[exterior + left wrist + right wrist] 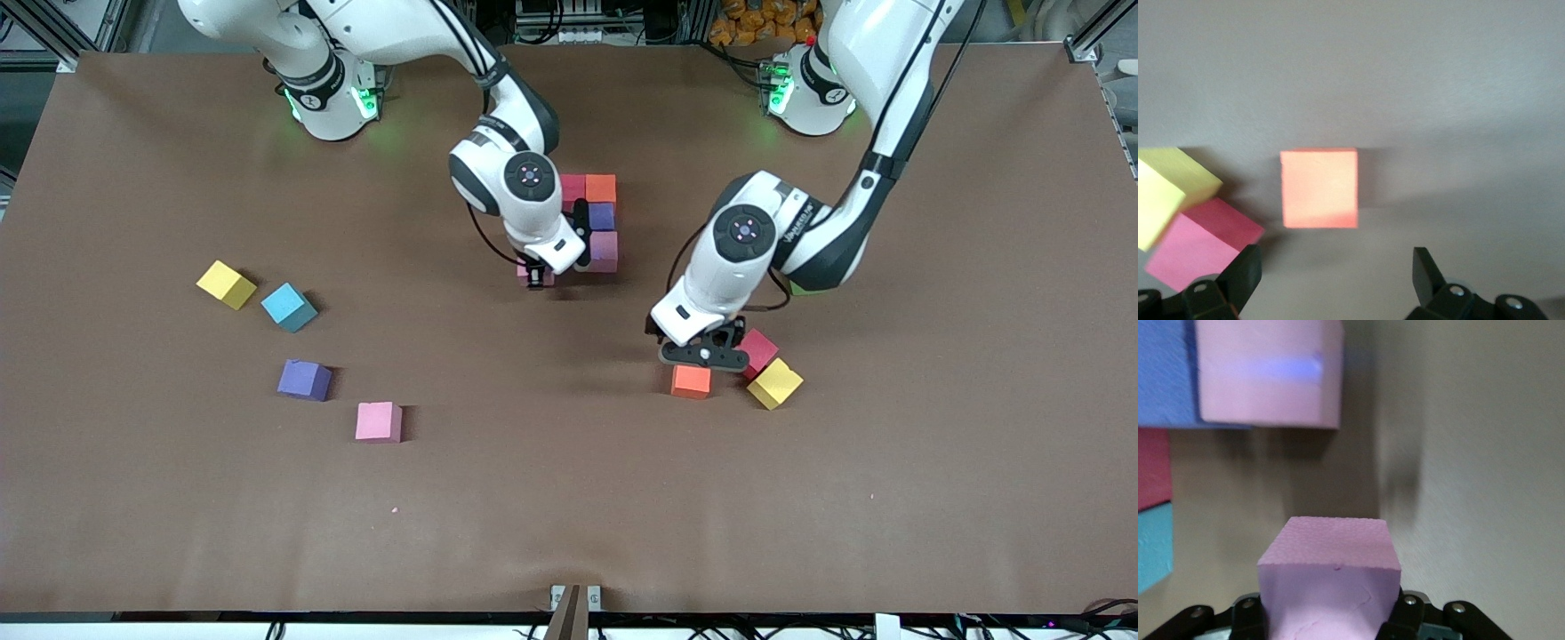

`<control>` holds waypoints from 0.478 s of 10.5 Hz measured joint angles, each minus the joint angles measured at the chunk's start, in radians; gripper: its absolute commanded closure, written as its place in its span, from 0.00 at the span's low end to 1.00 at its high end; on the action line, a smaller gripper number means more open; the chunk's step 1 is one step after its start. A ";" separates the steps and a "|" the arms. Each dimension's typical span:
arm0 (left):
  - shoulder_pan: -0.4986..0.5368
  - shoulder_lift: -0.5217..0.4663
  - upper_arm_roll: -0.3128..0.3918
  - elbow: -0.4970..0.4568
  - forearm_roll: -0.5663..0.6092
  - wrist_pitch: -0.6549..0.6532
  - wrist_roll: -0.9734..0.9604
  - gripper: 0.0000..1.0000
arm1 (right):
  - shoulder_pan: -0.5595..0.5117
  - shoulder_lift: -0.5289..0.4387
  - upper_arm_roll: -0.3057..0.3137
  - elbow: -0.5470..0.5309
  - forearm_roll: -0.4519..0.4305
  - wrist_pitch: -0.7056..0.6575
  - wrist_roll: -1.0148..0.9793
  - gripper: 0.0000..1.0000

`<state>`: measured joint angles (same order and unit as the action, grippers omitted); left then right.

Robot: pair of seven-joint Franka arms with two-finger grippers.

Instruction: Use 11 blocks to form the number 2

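place: robotics lab | evidence: aluminium framing (53, 36), cable bundles (569, 18), brown-covered table (569, 498)

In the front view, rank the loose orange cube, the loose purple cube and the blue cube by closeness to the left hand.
1. Orange foam cube: right under the open left hand.
2. Purple foam cube: toward the right arm's end.
3. Blue foam cube: beside a yellow cube, slightly farther along.

Both arms wear glossy white shells with black joint bands. Green lights glow at each round base. Thin black cables run along the links. Each wrist carries a dark disc with a small pink dot, and black fingers with silver screws.
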<state>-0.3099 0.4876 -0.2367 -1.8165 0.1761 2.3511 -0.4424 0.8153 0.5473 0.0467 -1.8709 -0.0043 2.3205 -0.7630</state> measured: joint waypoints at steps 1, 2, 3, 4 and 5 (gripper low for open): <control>0.000 0.013 0.009 0.007 -0.001 0.000 0.047 0.00 | 0.013 0.010 0.000 0.009 0.000 0.002 0.002 0.53; -0.001 0.028 0.014 0.017 -0.001 0.000 0.083 0.00 | 0.017 0.018 0.000 0.015 0.000 0.009 0.005 0.53; -0.002 0.041 0.022 0.028 -0.001 0.000 0.105 0.00 | 0.018 0.022 0.000 0.017 0.000 0.021 0.008 0.53; -0.001 0.052 0.034 0.035 -0.001 0.000 0.111 0.00 | 0.020 0.026 0.000 0.019 0.000 0.025 0.013 0.53; -0.001 0.063 0.040 0.042 -0.001 0.000 0.111 0.00 | 0.025 0.031 0.000 0.020 0.000 0.027 0.019 0.53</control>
<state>-0.3108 0.5506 -0.1964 -1.7748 0.1753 2.3512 -0.3309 0.8402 0.5784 0.0468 -1.8510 -0.0043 2.3477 -0.7442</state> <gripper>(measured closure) 0.000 0.410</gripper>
